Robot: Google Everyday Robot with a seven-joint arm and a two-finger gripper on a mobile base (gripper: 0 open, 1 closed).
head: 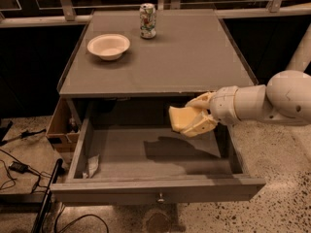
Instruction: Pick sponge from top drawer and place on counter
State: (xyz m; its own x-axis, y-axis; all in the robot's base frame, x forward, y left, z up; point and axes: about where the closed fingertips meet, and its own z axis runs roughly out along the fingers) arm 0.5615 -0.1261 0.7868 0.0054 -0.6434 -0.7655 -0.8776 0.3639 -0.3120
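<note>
Soft sponge (179,119) clamped in the end effector (192,116)
The pale-yellow, wavy-edged block is held above the flat grey floor of the open top drawer (146,155), just below the chipped front edge of the tabletop (184,57).

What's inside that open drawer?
Only a crumpled scrap lies in the top drawer, front left. The gripper holds the sponge above it. Its back hides under the counter.

Warm overhead light is falling evenly on the counter (194,57), giving it a matte, uniform tone. The gripper (193,118), at centre right of the frame above the top drawer (121,154) and clamping the sponge (180,118), is casting a soft-edged shadow onto the drawer floor just below it. The drawer's rear recess and the frame's upper edge are lying in deep shade.
</note>
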